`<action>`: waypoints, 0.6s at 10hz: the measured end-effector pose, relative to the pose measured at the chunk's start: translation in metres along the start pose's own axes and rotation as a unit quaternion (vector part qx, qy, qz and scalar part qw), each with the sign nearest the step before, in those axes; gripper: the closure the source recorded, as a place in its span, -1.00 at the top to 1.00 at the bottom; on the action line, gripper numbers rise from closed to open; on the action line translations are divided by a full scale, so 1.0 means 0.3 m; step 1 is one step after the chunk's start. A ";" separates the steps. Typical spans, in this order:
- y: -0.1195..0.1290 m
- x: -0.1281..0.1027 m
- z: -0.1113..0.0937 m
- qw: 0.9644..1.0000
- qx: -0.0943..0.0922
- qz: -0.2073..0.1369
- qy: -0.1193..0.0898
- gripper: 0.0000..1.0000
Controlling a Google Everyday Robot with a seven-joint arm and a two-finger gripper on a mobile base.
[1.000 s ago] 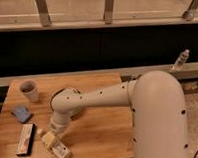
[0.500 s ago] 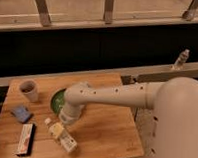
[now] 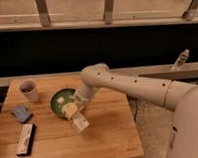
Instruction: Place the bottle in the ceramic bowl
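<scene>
The ceramic bowl (image 3: 54,102), green inside with a dark rim, sits on the wooden table (image 3: 107,131) left of centre. My arm reaches in from the right and bends down over the bowl's near right rim. My gripper (image 3: 71,111) is at that rim, shut on the cream-white bottle (image 3: 79,122). The bottle juts out toward the front right, tilted, just outside and above the bowl's edge. A pale patch shows inside the bowl; I cannot tell what it is.
A small white cup (image 3: 29,90) stands left of the bowl. A blue object (image 3: 21,113) and a flat dark-edged box (image 3: 25,138) lie at the front left. A small clear bottle (image 3: 180,59) stands on the ledge at the far right.
My arm has swung the gripper and bottle from the table's front left toward the right and back, up to the bowl's near rim. The bowl now shows more fully.
</scene>
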 end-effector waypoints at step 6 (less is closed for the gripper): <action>-0.130 -0.313 -0.035 0.998 0.034 -0.046 -0.001 -1.00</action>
